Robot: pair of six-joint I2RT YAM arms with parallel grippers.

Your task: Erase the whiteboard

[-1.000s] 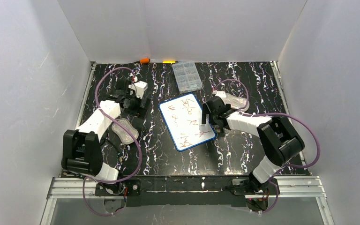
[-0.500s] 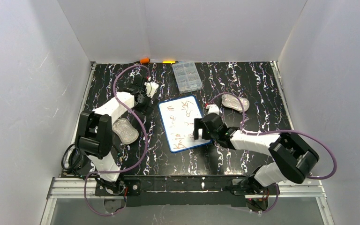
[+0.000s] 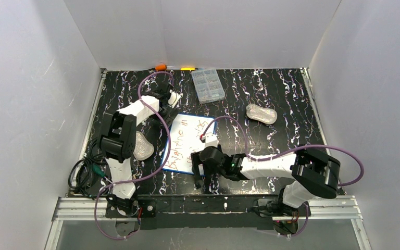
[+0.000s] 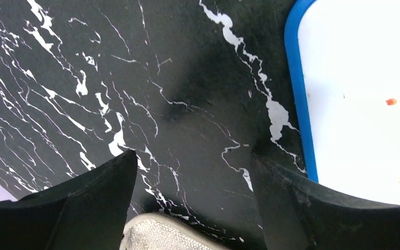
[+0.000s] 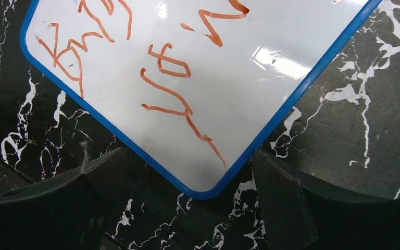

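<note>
The near corner of the scribbled whiteboard (image 3: 185, 138) is straddled by the spread right gripper (image 5: 187, 177), seemingly to steady it, while the left gripper (image 4: 194, 159) is held agape, empty, beside its rim.

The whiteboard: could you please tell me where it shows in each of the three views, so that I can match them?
Top external: the whiteboard lies tilted, left of centre.
Left wrist: whiteboard at the right side, one blue-rimmed edge showing.
Right wrist: whiteboard across the upper middle, one rounded corner pointing down.
Shared landmark: the black marbled table.
</note>
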